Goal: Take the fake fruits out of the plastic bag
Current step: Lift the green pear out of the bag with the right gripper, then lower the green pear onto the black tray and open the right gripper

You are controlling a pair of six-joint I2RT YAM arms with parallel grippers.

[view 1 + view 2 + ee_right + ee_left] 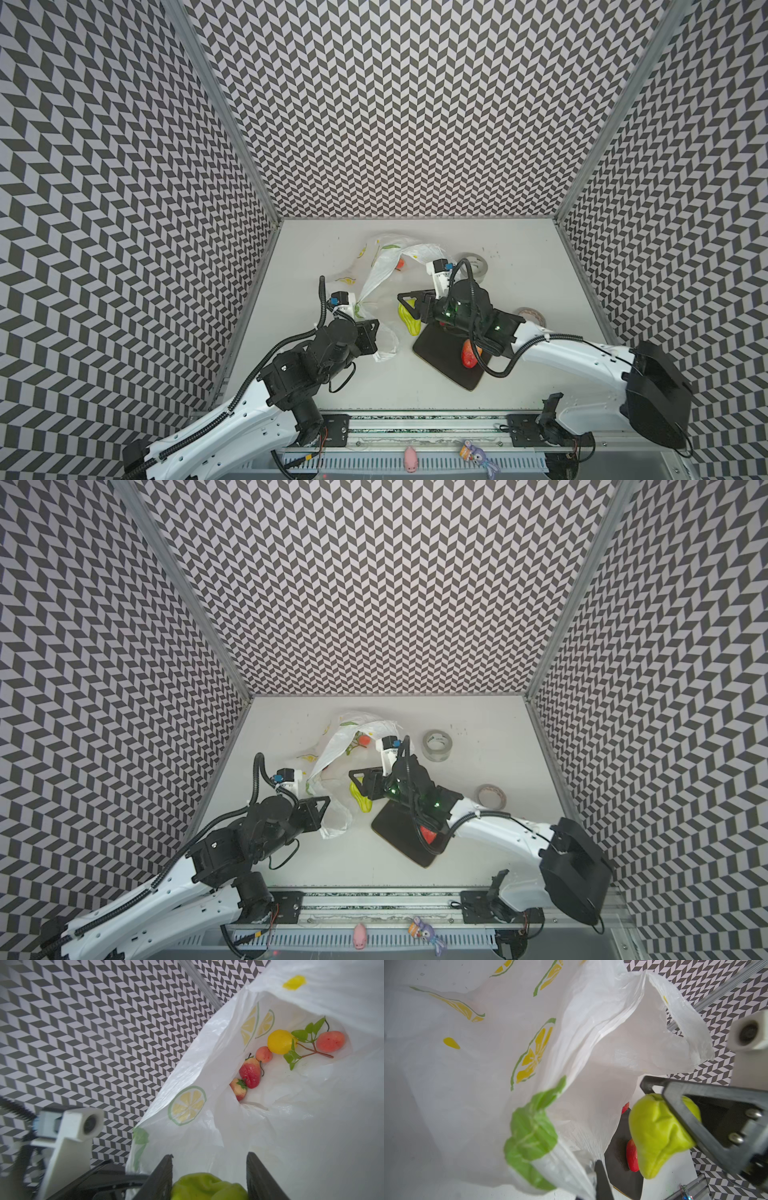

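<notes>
1. Plastic bag [380, 272]: mid-table, and I see its mouth held up.
2. Left gripper [370, 328]: pinched fully closed on the bag's near edge.
3. Right gripper [409, 303]: jaws half apart, clamping my green pear [411, 326] just outside the bag.
4. Inside the bag: yellow fruit [279, 1042], strawberries [250, 1073], pink round ones [330, 1041].
5. Dark mat [440, 353]: two red fruits [469, 357].

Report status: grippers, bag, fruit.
Left gripper shut on bag. Right gripper holds green pear, outside bag. Several fruits inside bag. Nothing blocking its mouth.
</notes>
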